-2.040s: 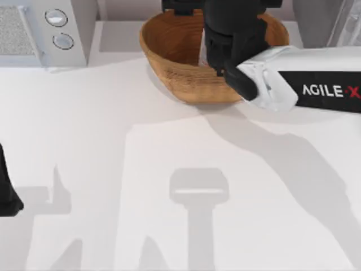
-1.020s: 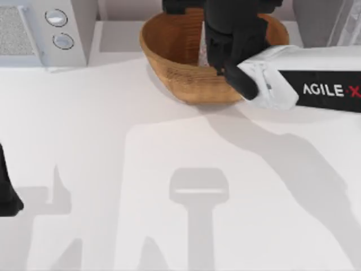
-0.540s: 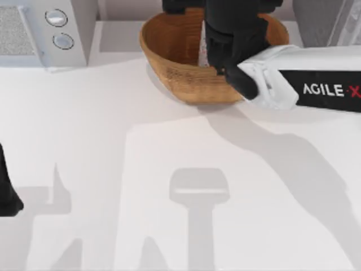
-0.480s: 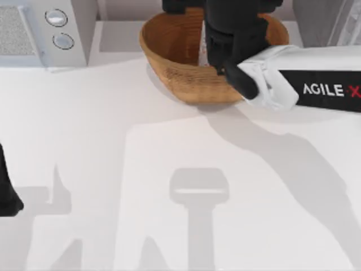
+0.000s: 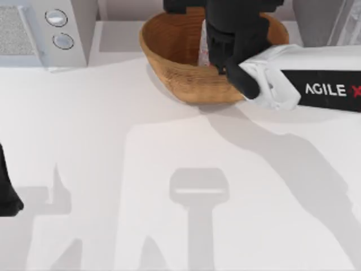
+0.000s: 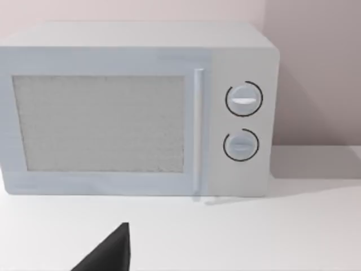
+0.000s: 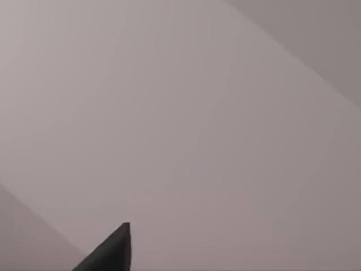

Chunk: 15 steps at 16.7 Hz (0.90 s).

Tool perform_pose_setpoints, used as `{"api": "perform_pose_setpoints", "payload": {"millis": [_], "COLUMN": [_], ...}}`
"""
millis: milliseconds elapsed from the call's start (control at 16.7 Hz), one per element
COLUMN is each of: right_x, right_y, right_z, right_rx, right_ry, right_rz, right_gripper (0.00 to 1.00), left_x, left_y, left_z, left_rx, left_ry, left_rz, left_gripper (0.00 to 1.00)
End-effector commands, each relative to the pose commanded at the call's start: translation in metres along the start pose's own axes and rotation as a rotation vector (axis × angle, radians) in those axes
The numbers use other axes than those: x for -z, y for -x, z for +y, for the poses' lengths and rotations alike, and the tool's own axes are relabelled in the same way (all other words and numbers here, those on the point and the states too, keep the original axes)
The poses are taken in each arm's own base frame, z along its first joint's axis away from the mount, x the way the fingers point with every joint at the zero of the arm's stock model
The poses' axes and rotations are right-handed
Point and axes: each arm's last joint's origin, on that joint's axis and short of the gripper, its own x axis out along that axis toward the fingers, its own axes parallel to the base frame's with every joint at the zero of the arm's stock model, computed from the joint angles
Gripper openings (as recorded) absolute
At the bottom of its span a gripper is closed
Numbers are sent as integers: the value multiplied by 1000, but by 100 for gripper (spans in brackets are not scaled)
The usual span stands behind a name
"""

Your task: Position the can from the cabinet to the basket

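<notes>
The brown woven basket stands at the back middle of the table. My right gripper hangs over the basket's right half and covers much of its inside. A thin silver and red strip of the can shows inside the basket, right against the left side of that gripper. The rest of the can is hidden under the black gripper body. Whether the gripper holds the can is hidden. My left gripper is parked at the table's left edge.
A white microwave with two round knobs stands at the back left, also facing the left wrist camera. A grey unit stands at the back right. The right arm's white link stretches in from the right.
The right arm has shifted slightly to the right over the basket, and a little more of the can shows beside the gripper. The left arm has stayed still.
</notes>
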Motion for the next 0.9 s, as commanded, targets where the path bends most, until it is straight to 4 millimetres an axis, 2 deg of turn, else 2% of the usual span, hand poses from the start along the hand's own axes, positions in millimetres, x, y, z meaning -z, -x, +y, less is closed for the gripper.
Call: {"api": "perform_pose_setpoints", "payload": {"millis": [180,300,420,540,660,780,900], "right_x": [-19,-40,-65,-86,-100,-101,-90], "right_y": [8,21,43,75,115,161,206], "right_z": [-21,-47,-81,-119,-159,-194,-222], "right_rx": [-1,0,2,4,7,9,11], "right_ry": [-1,-1,-3,-6,-9,-11,-11], "right_rz": [-2,-6,-14,-25,-39,-54,-68], "right_gripper": [100,100,100,100,100,100,100], "left_x": [0,0,0,0,0,0,0], "left_y": [0,0,0,0,0,0,0], "left_z": [0,0,0,0,0,0,0], "left_rx": [0,0,0,0,0,0,0], "left_ry": [0,0,0,0,0,0,0], "left_rz": [0,0,0,0,0,0,0], "left_gripper": [100,100,100,100,100,100,100]}}
